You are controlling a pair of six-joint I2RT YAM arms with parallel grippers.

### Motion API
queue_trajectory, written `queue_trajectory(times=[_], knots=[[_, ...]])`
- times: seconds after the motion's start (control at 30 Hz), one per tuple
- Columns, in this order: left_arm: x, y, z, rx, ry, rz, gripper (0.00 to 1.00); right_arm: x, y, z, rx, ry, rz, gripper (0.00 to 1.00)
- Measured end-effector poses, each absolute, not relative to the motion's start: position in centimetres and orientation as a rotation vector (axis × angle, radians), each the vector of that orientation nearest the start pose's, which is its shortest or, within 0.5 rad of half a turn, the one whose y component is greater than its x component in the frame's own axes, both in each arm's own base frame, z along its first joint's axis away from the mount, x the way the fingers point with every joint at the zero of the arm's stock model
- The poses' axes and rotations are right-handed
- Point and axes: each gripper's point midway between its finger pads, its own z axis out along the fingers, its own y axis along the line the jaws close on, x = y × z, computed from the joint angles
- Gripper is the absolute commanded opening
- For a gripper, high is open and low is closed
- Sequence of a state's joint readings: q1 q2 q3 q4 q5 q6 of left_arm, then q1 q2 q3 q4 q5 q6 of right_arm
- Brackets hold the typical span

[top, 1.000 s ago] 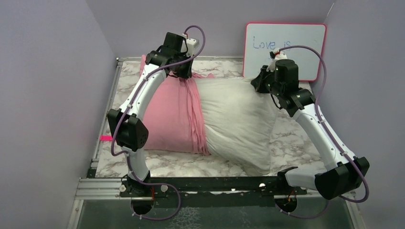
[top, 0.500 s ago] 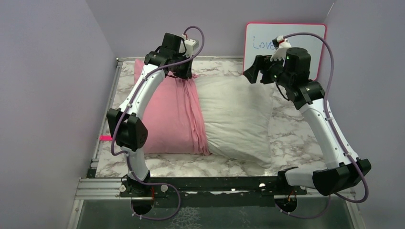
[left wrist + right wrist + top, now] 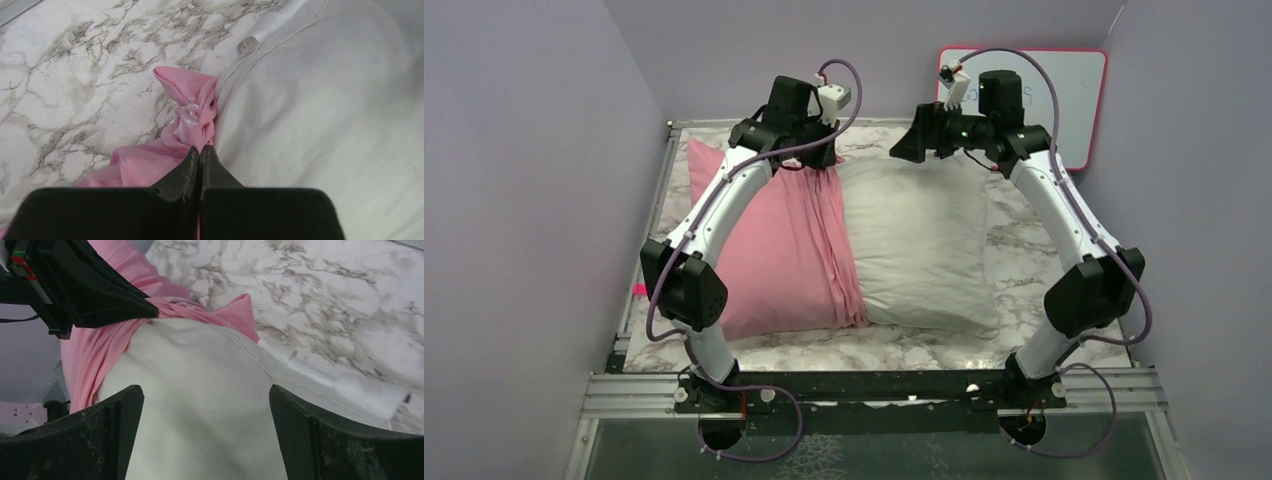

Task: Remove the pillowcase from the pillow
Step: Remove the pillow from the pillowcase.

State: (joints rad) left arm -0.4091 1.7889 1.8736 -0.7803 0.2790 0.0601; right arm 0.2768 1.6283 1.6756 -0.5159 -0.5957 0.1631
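The white pillow point(image 3: 919, 245) lies across the marble table, its left half still inside the pink pillowcase point(image 3: 774, 245). The cover's open edge is bunched in folds down the pillow's middle. My left gripper point(image 3: 819, 160) is at the far end of that bunched edge, shut on a knot of pink pillowcase point(image 3: 192, 112) right beside the bare pillow point(image 3: 325, 100); its tips point(image 3: 200, 148) are pressed together on the cloth. My right gripper point(image 3: 906, 150) hovers over the pillow's far edge, wide open point(image 3: 206, 395), with only pillow point(image 3: 200, 365) below it and nothing between its fingers.
A pink-framed whiteboard point(image 3: 1079, 100) leans on the back wall at the right. Purple walls close in on both sides. Bare marble table point(image 3: 1044, 260) shows right of the pillow. A metal rail point(image 3: 874, 385) runs along the near edge.
My right gripper opened, let go of the pillow's far right corner and swung left along the far edge. The pillow dropped flat. The left gripper kept its hold and barely moved.
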Motion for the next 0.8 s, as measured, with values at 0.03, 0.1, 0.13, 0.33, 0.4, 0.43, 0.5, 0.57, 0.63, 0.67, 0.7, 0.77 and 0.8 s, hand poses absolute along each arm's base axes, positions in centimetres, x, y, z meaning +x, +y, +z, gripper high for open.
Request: queue_trajectory(times=[0.03,0.1,0.13,0.33,0.4,0.43,0.5,0.57,0.63,0.67,0.7,0.77,0.8], knots=[[41.8,-23.3,26.6,0.674,2.172,-0.503,0.00,40.8,23.0,31.0,-0.526,2.008,0.920,1.00],[41.5,-23.3,27.1,0.666,2.153,-0.508,0.00,41.4,24.1,30.6,-0.589,2.003,0.986,1.00],[41.4,-23.3,27.2,0.665,2.149,-0.509,0.00,41.7,24.6,30.5,-0.622,1.993,1.014,1.00],[40.6,-23.6,28.2,0.654,2.094,-0.511,0.00,42.7,26.9,30.9,-0.826,1.899,1.118,1.00],[40.4,-23.5,28.4,0.648,2.084,-0.511,0.00,42.9,27.5,30.8,-0.884,1.880,1.135,1.00],[40.4,-23.5,28.5,0.642,2.079,-0.510,0.00,42.9,27.8,30.5,-0.910,1.875,1.144,1.00],[40.4,-23.4,28.5,0.633,2.074,-0.506,0.00,42.2,28.2,29.3,-0.947,1.897,1.167,1.00],[40.5,-23.3,28.4,0.624,2.068,-0.502,0.00,41.2,28.6,27.7,-0.972,1.937,1.187,1.00],[40.6,-23.3,28.3,0.619,2.064,-0.500,0.00,40.1,29.4,26.2,-1.000,1.969,1.211,0.93],[40.6,-23.3,28.3,0.617,2.063,-0.498,0.00,39.4,29.8,25.5,-1.014,1.990,1.226,0.85],[40.7,-23.3,28.2,0.615,2.062,-0.496,0.00,38.7,30.2,24.8,-1.030,2.006,1.241,0.71],[40.7,-23.2,28.1,0.612,2.064,-0.491,0.00,38.2,30.7,24.3,-1.050,2.012,1.249,0.45],[40.7,-23.1,28.0,0.607,2.064,-0.487,0.00,38.2,30.8,24.3,-1.053,2.012,1.243,0.30]])
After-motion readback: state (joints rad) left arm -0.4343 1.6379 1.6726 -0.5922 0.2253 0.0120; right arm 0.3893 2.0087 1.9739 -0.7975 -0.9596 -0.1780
